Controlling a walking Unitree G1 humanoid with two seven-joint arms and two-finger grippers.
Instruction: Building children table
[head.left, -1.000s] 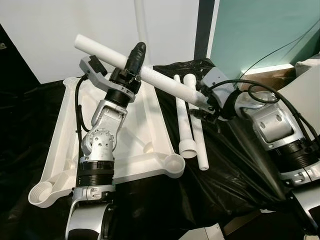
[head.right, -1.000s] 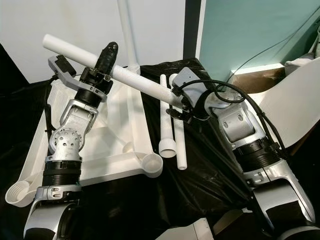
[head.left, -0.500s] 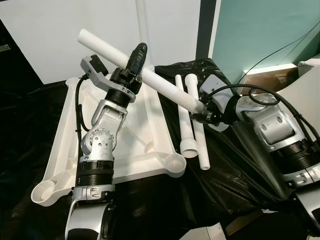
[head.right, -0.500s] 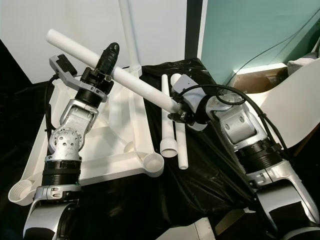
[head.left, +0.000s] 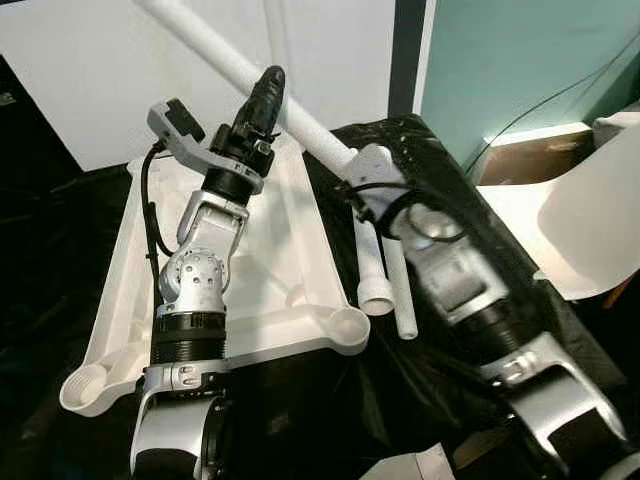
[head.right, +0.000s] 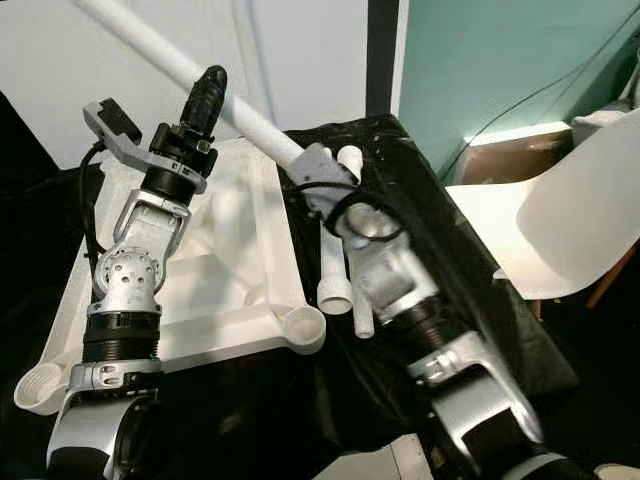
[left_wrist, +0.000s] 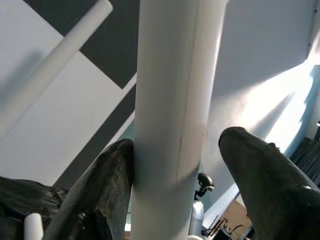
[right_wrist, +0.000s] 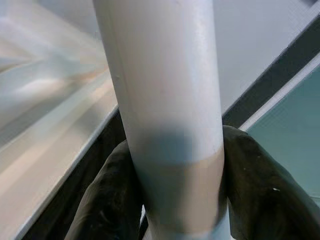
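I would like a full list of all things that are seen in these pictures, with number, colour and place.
held table leg: 1, white, tilted in the air between both grippers
loose table legs: 2, white, side by side on the black sheet
tabletop: 1, white, upside down, round corner sockets
black sheet: 1, black, under the parts
chair: 1, white, at the robot's right
left gripper: 1, black fingers, around the leg's middle
right gripper: 1, at the leg's lower end

Table leg (head.left: 300, 120): matte white plastic tube. Upturned tabletop (head.left: 290, 260) under it: smooth white plastic. Sheet: glossy crinkled black.
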